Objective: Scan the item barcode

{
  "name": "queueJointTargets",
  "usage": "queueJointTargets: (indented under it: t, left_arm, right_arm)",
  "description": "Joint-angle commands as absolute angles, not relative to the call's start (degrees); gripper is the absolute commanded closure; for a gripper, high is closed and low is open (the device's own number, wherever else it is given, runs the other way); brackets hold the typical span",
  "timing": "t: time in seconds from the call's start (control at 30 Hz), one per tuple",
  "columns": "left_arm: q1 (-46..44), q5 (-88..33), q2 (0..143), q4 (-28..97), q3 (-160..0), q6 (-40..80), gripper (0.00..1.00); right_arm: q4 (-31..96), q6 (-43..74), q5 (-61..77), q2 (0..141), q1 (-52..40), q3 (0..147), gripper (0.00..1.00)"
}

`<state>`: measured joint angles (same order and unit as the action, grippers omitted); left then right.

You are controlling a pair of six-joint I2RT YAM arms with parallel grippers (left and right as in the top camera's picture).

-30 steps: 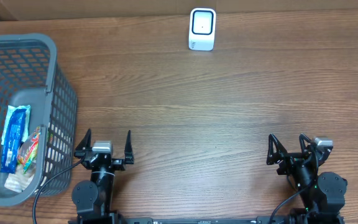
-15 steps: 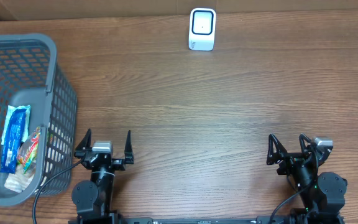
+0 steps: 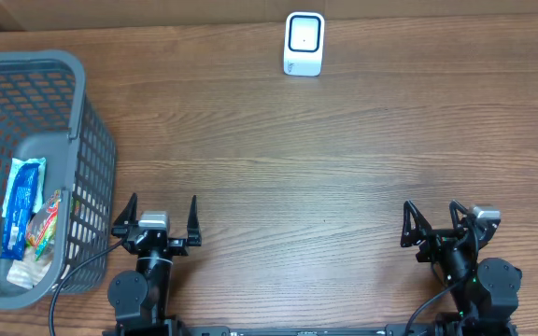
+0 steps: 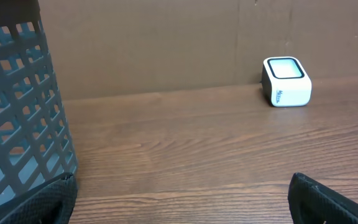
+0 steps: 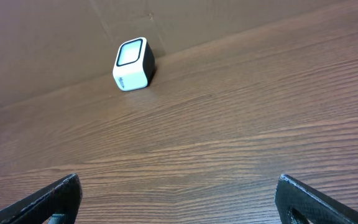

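Fingers [image 3: 194,219] spread wide on both left gripper [image 3: 162,210] and right gripper [image 3: 431,215], nothing between them, at the near table [image 3: 344,159] edge. We see the items left of the left gripper, inside the grey basket [image 3: 96,159]: blue packet [image 3: 21,205], red-green snack packet [image 3: 47,224] touching it. White scanner [image 3: 304,44] sits at the far edge, well apart from both grippers.
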<state>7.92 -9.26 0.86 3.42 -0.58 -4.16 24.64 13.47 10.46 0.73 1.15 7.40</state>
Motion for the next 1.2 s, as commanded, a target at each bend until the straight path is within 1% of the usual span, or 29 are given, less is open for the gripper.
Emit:
queueJointTargets:
  t: [0.0, 0.13, 0.37, 0.53, 0.73, 0.93, 1.1, 1.17]
  left_arm:
    - [8.12, -9.96, 0.4, 3.38, -0.3, -2.98, 0.0]
    - [8.12, -10.04, 0.4, 3.36, -0.3, -2.98, 0.0]
    - [8.12, -10.13, 0.4, 3.33, -0.3, -2.98, 0.0]
    - [8.12, -10.13, 0.4, 3.33, -0.3, -2.96, 0.0]
    - [8.14, -9.76, 0.4, 2.76, -0.3, 3.09, 0.0]
    - [8.14, -10.15, 0.4, 2.79, -1.72, 3.9, 0.0]
    - [8.14, -10.17, 1.1, 3.84, -5.67, 5.21, 0.0]
    - [8.14, -10.24, 3.03, 6.79, -9.98, 5.17, 0.0]
  right_arm:
    - [25.63, 13.5, 9.91, 0.16, 1.52, 7.42, 0.0]
    - [25.63, 13.08, 1.61, 0.16, 1.58, 7.42, 0.0]
    - [25.63, 13.1, 1.56, 0.16, 1.58, 7.42, 0.0]
    - [23.97, 13.72, 2.57, 0.16, 1.58, 7.42, 0.0]
    - [18.9, 13.67, 4.16, 0.16, 1.56, 7.53, 0.0]
    - [17.41, 13.67, 8.25, 0.16, 1.58, 7.92, 0.0]
    - [17.93, 13.45, 10.63, 0.19, 1.58, 10.55, 0.0]
    - [18.7, 13.02, 11.94, 0.93, 1.58, 13.63, 0.0]
